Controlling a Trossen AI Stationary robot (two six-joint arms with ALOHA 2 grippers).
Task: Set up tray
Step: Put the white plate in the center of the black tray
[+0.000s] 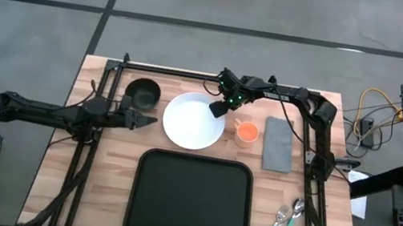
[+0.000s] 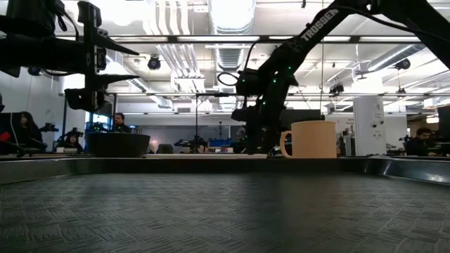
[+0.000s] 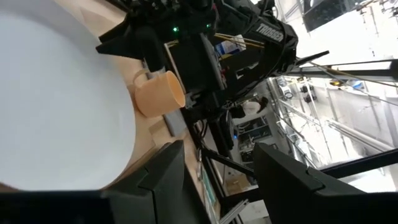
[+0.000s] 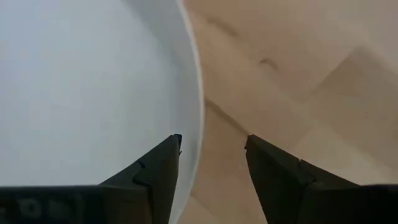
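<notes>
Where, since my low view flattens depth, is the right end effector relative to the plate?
Observer: The right end effector is open and straddles the white plate at its rim, on the side nearest the orange cup.
Operator: And the left one?
Observer: The left end effector is open and raised well above the table, short of the plate's opposite edge, beside the black bowl.
Operator: Is the plate on the tray?
Observer: No, it lies on the wooden table, clear of the tray.

"TROSSEN" on right arm (image 2: 320, 27)
</notes>
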